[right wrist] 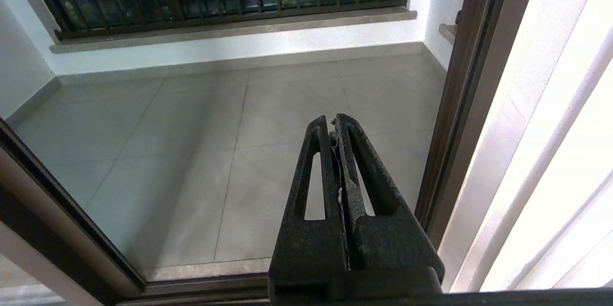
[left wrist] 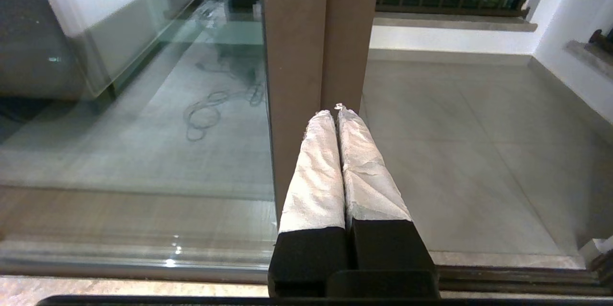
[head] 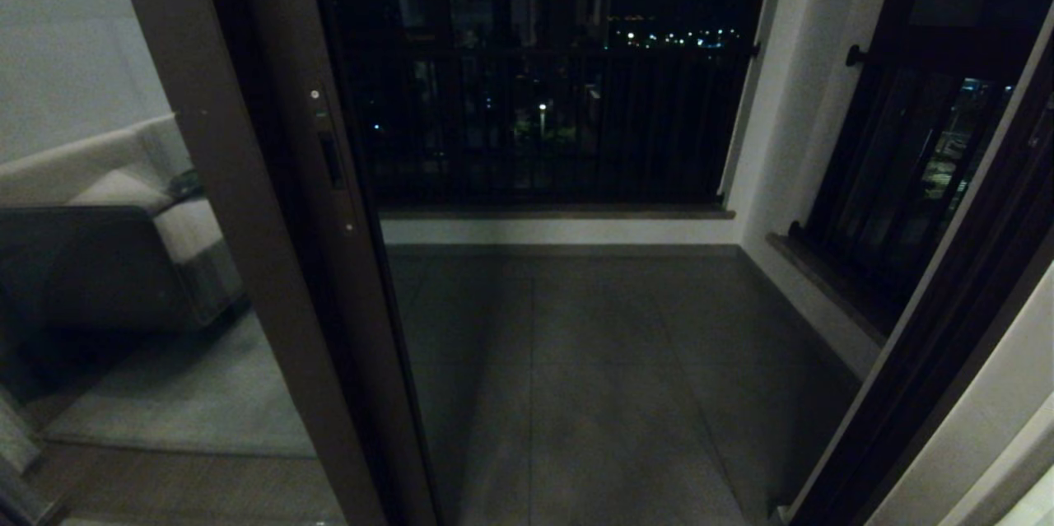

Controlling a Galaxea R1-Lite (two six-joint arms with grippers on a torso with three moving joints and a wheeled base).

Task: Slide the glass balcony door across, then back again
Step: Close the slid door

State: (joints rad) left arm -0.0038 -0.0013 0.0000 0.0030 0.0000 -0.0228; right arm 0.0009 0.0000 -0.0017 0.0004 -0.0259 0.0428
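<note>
The glass balcony door (head: 342, 263) stands slid over to the left, its dark brown stile upright with a slim recessed handle (head: 333, 160). The doorway to the right of it is open onto the balcony. In the left wrist view my left gripper (left wrist: 335, 112) is shut, its white-wrapped fingertips (left wrist: 321, 119) close in front of the brown stile (left wrist: 347, 42), low down, with nothing held. My right gripper (right wrist: 331, 121) is shut and empty, hanging over the threshold near the right door jamb (right wrist: 459, 105). Neither gripper shows in the head view.
Grey balcony floor tiles (head: 593, 378) run to a low sill and dark railing (head: 543, 123). A dark barred window (head: 906, 180) is on the right wall. The floor track (right wrist: 201, 287) crosses the threshold. A sofa (head: 107, 246) shows in the left pane.
</note>
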